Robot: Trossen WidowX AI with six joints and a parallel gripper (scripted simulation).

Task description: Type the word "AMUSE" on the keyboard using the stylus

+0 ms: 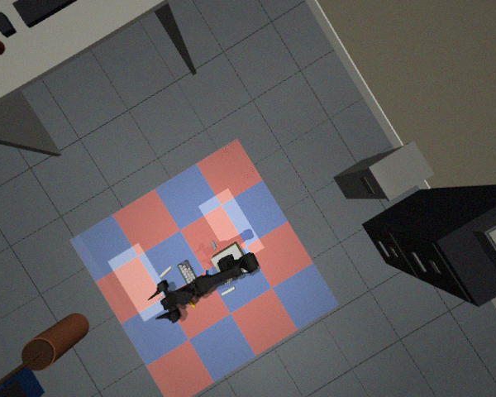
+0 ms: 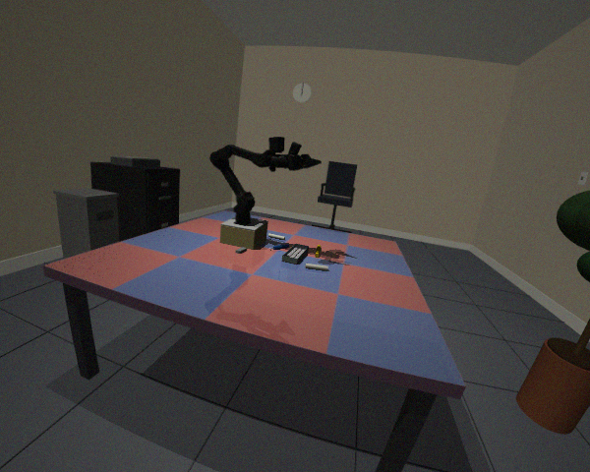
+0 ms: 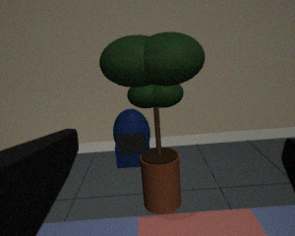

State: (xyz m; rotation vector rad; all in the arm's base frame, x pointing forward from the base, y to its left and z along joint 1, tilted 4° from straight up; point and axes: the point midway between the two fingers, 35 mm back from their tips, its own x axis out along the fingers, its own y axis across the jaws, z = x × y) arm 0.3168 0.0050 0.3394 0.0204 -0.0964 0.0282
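Note:
The dark keyboard (image 1: 186,272) (image 2: 295,253) lies flat on the checkered table (image 1: 261,324) (image 2: 183,289), in front of the arm's tan base box (image 2: 243,234). A thin blue pen-like stick (image 1: 207,271) (image 2: 280,246), probably the stylus, lies between the keyboard and the base. My gripper (image 1: 157,305) (image 2: 312,162) (image 3: 176,143) is open and empty. It is held high above the table, past the keyboard, pointing level out into the room. In the wrist view I see only its two dark fingers at the edges; neither the keyboard nor the stylus shows there.
Two white sticks (image 2: 317,265) (image 2: 275,236), a small yellow object (image 2: 318,250) and a small grey block (image 2: 241,250) lie around the keyboard. A potted plant (image 3: 159,182) (image 2: 564,385) and a blue bin (image 3: 132,140) stand on the floor beyond the table.

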